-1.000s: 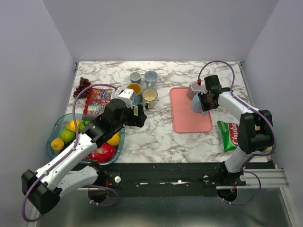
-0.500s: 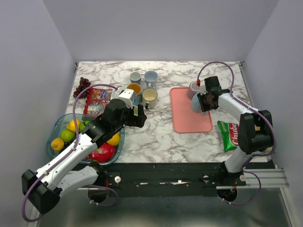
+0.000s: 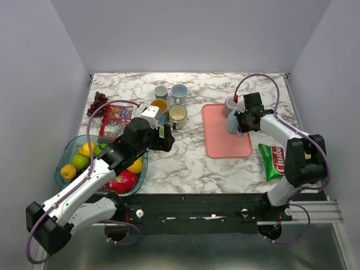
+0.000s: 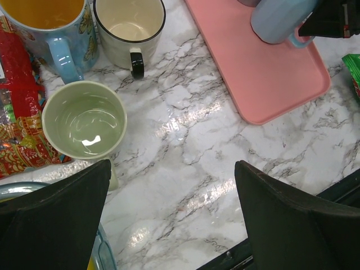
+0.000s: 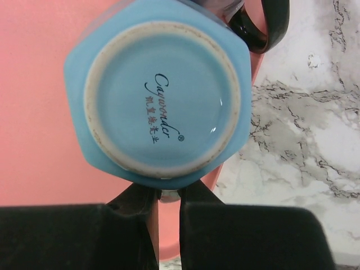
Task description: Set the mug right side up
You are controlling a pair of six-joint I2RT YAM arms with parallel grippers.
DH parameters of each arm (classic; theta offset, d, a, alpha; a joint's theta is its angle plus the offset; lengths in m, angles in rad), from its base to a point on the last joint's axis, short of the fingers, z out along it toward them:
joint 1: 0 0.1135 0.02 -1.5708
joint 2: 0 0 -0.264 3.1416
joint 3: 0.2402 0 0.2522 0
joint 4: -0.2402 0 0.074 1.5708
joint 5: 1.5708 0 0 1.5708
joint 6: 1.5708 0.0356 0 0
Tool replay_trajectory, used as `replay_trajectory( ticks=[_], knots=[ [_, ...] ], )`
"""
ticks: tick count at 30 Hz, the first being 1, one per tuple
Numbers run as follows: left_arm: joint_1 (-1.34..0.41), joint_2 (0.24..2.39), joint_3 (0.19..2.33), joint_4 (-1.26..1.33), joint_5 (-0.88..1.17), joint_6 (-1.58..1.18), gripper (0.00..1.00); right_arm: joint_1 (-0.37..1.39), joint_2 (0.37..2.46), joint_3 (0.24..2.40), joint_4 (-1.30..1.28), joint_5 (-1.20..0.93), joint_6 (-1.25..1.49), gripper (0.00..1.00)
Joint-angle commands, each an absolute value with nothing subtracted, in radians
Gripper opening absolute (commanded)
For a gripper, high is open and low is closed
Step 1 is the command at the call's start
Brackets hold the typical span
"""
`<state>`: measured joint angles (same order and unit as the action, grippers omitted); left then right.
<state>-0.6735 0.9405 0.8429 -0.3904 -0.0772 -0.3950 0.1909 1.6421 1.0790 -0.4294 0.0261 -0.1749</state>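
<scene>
**A:** Where's the mug?

**B:** Right in front of the right end effector (image 5: 163, 194), whose fingers are pinched on its handle. The blue mug (image 5: 160, 98) shows its lettered base to the wrist camera, and its mouth is hidden. It's over the pink tray (image 5: 34, 84). I can't tell whether it rests on the tray.

**A:** Anything crowding it?

**B:** A mauve mug (image 3: 229, 104) sits just beyond it, on the tray's far corner. A chips bag (image 3: 273, 160) lies on the counter (image 4: 185, 140), back beside that arm.

**A:** And the other side?

**B:** The left end effector (image 4: 174, 225) has its fingers spread wide with nothing between them, over bare marble. A green cup (image 4: 84, 118) stands just ahead of its left finger. Beyond the cup are a cream mug (image 4: 129, 28) and a flowered mug (image 4: 53, 22), both upright. A red snack packet (image 4: 17, 112) lies further left.
</scene>
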Motion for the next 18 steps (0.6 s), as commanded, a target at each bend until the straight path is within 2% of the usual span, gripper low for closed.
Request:
replay_trajectory(
  ticks=[1,9,12,18],
  knots=[
    [-0.669,0.923,0.833,-0.371,-0.058,-0.402,0.99,0.196,1.571,1.068,-0.350,-0.037,-0.149,0.01],
    [-0.669,0.927,0.844,-0.365,-0.026,-0.434,0.99,0.196,1.365,1.075,-0.373,-0.317,0.081,0.01],
    [-0.669,0.930,0.845,-0.342,-0.002,-0.459,0.99,0.196,1.261,1.048,-0.319,-0.432,0.190,0.01],
    [-0.669,0.959,0.812,-0.155,0.198,-0.561,0.99,0.238,1.079,0.943,-0.069,-0.615,0.426,0.01]
  ],
)
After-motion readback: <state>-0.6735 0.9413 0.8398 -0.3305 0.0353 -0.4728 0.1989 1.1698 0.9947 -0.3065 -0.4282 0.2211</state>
